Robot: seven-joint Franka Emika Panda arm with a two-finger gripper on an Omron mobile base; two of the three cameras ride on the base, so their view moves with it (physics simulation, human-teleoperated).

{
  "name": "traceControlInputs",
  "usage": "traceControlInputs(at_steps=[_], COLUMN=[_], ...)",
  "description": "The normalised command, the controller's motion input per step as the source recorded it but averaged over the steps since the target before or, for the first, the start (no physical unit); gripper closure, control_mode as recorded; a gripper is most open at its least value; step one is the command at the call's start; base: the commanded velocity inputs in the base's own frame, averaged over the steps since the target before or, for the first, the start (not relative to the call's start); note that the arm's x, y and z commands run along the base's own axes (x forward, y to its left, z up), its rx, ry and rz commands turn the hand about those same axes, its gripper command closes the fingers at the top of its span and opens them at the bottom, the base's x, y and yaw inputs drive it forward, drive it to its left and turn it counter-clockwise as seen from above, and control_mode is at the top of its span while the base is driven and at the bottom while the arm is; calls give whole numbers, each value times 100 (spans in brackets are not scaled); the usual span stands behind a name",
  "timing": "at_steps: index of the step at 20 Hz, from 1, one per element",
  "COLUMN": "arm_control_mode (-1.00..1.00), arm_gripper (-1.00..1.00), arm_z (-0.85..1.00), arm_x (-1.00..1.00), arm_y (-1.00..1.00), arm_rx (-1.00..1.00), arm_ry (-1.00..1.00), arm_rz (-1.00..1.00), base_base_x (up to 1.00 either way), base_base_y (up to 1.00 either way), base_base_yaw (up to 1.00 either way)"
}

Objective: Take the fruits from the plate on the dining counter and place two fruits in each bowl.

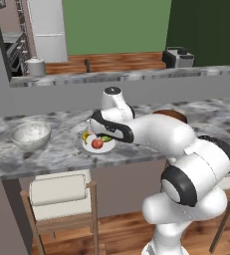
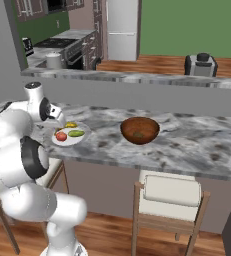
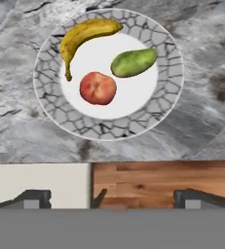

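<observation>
Three fruits lie on the plate [image 3: 168, 99] on the dining counter [image 3: 206, 121]: a yellow banana [image 3: 84, 34], a green oblong fruit [image 3: 133, 62] and a round red fruit [image 3: 98, 88]. My gripper [image 3: 114, 198] hangs open and empty above the counter's near edge, just short of the plate, its fingertips [image 3: 33, 197] spread wide. From the left base view the plate [image 1: 109, 149] sits under my hand, with the pale speckled bowl [image 1: 31, 135] to its left. The dark brown bowl [image 2: 140, 130] stands right of the plate [image 2: 72, 142]; my arm half hides this bowl [image 1: 175, 115].
Pale-cushioned wooden chairs [image 1: 59, 191] [image 2: 169, 192] stand under the counter's front edge. Behind the counter runs a raised ledge with a toaster [image 2: 201, 64] and a metal pot [image 1: 35, 66]. Bare marble [image 2: 197, 145] stretches right of the brown bowl.
</observation>
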Motion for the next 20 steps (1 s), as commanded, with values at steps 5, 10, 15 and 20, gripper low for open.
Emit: traceControlInputs(at_steps=[5, 10, 15, 20], arm_control_mode=[-100, -100, -100, -100], arm_gripper=[-100, -100, -100, -100], arm_z=[-46, -10, -12, -34], arm_x=[73, 70, 49, 17], arm_y=[34, 1, 2, 5], arm_rx=[0, 0, 0, 0], arm_ry=[-3, -1, 0, 0], arm_rz=[8, 1, 0, 0], base_base_x=[0, 0, 0, 0], base_base_y=[0, 0, 0, 0], base_base_yaw=[0, 0, 0, 0])
